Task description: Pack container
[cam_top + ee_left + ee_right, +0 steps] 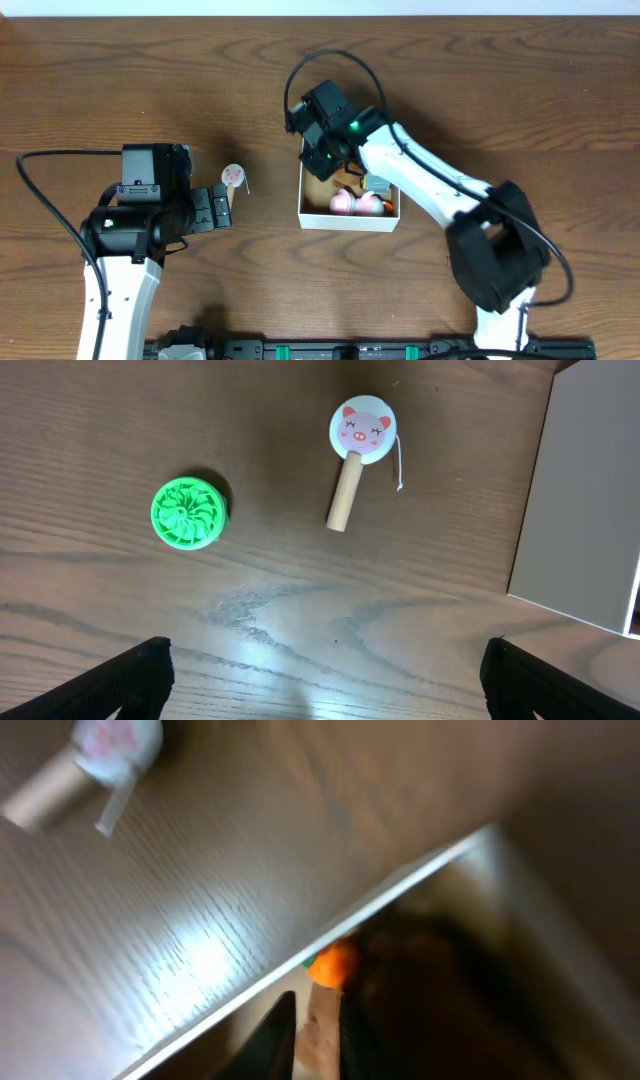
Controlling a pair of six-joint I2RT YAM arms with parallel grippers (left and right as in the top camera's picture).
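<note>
Here the container [348,222] sits on the table [520,90] beneath the right gripper [322,160], which hangs over one corner of it. Two pink toys [345,203] lie inside. The wrist view is blurred, so I cannot tell how they stand; an orange bit [333,963] shows beside them. The left gripper [330,672] has its jaws wide apart, nothing between. A pig rattle [358,445] lies ahead of them, a green disc [188,513] ahead and left, the container's wall off right.
</note>
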